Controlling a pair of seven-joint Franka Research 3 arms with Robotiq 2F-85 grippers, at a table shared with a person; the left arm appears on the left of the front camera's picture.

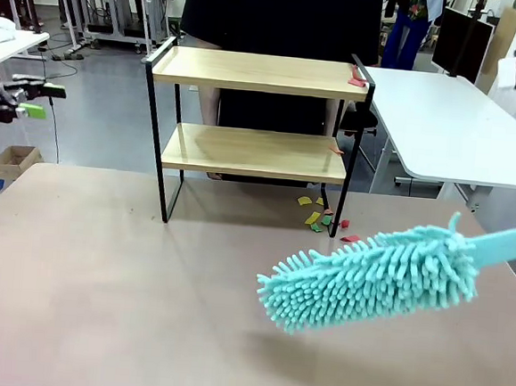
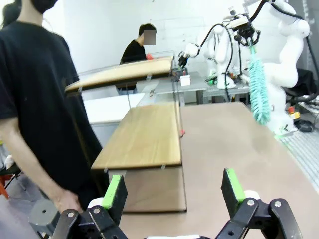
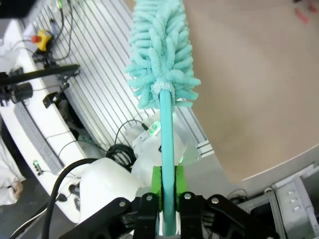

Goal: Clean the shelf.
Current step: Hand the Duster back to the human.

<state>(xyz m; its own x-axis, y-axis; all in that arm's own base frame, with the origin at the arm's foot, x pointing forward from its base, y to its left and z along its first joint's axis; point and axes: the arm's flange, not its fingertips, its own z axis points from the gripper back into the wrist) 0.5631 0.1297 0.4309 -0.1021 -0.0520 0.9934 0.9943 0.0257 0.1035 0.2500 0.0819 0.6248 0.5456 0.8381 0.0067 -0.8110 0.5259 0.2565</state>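
Jaws of the right gripper (image 3: 167,199) are pressed together on the teal handle of the duster (image 1: 372,278); the right wrist view shows the handle running straight up between the green pads to the fluffy head. Jaws of the left gripper (image 2: 172,191) stand spread wide with nothing between them, in motion off the table's left edge, pads pointing toward the shelf end.

Shelf (image 1: 260,72) stands at the table's far edge, about midway along it, upright, two wooden boards in a black frame. A person stands just behind it. Coloured paper scraps (image 1: 320,218) lie on the table at the foot of the shelf's right legs; one reddish scrap (image 1: 357,77) sits at the right end of the top board, and another small one appears at the right end of the lower board.

Duster head hangs above the table toward its right edge, near side, well apart from the shelf and not touching the table.

Judged step: sweeping is partly done, duster held off between passes. Next move likely calls for carrying the head to the right end of the top board and brushing the remaining scrap off, keeping the handle clear of the raised end rail. Risk: nudging the light shelf.
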